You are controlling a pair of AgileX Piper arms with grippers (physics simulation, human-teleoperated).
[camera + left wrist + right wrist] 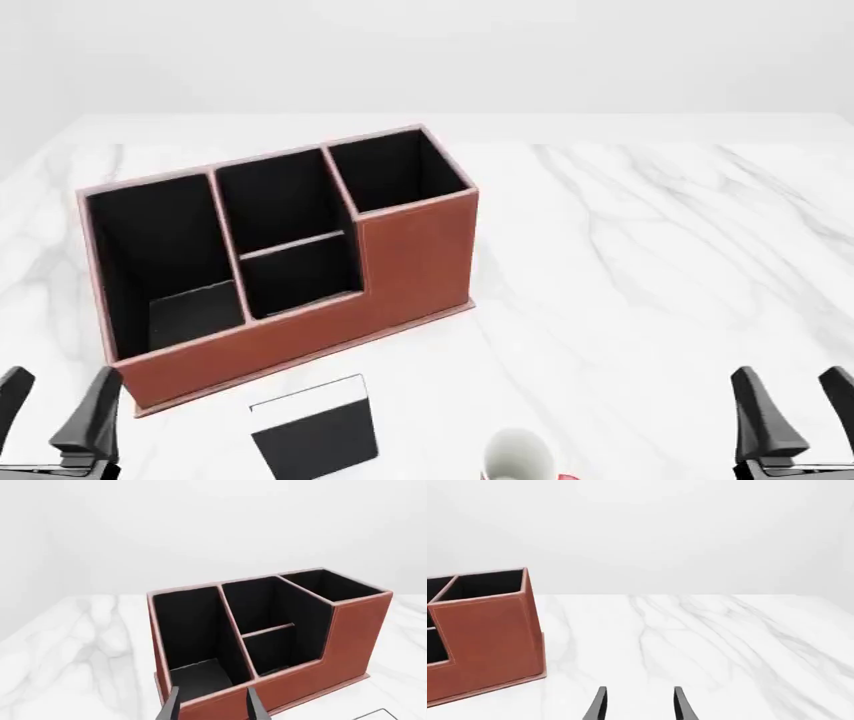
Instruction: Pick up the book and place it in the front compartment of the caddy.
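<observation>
Standing upright on the white table (641, 260), close in front of the caddy (400, 250) and beside a mug (518, 458): the book (315, 427), thin, stiff and likely light. Best pinched across its thin edges. Holding nothing, left gripper (54, 410) and right gripper (794, 412), both spread wide, well apart from it. Looks like nothing inside any of the four black-lined boxes of the caddy

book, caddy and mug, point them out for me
book (316, 432), front view, on its black cover
caddy (416, 250), front view, on its reddish-brown outer wall
mug (518, 458), front view, on its white rim
</observation>
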